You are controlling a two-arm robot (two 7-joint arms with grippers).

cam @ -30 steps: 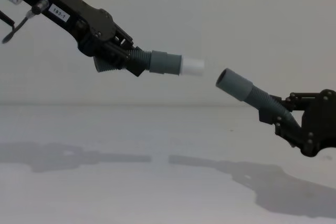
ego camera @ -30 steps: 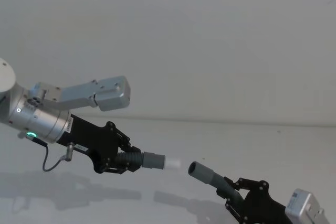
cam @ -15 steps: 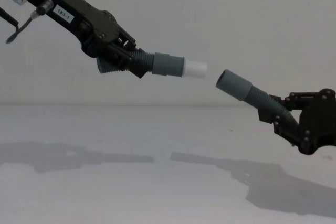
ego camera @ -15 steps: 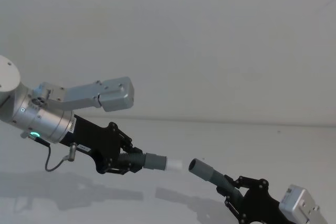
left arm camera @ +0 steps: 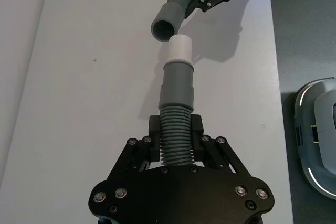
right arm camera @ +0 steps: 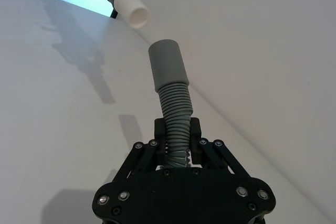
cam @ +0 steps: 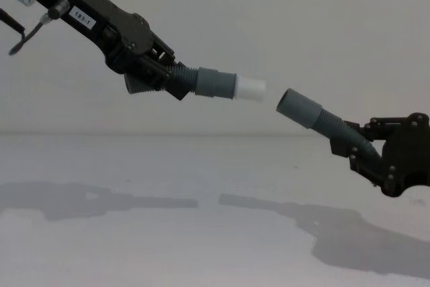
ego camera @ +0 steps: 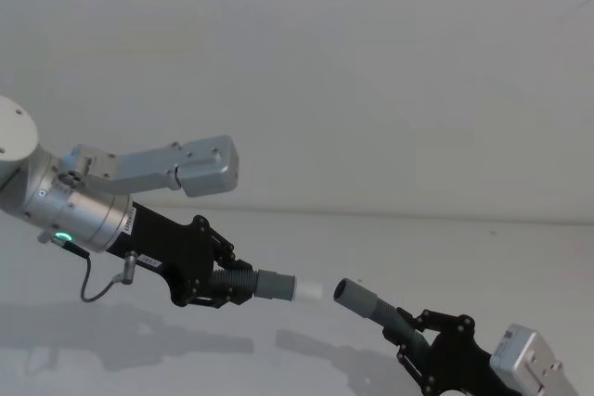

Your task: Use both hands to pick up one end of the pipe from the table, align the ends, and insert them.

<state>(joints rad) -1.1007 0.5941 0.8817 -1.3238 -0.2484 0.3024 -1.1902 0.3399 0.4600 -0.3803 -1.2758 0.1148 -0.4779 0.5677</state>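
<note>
We note a silver-grey left arm (ego camera: 88, 215) with a glowing green ring (ego camera: 58, 236), a thin black cable (ego camera: 83, 277) and a white label (cam: 82, 16). Left gripper (left arm camera: 176, 129) and right gripper (right arm camera: 177, 129) are black linkages studded with silver screws (left arm camera: 240, 189).

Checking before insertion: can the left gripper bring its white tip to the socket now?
Probably yes: only open air lies between its white tip and the right gripper's socket, though the left gripper may need tilting.
</note>
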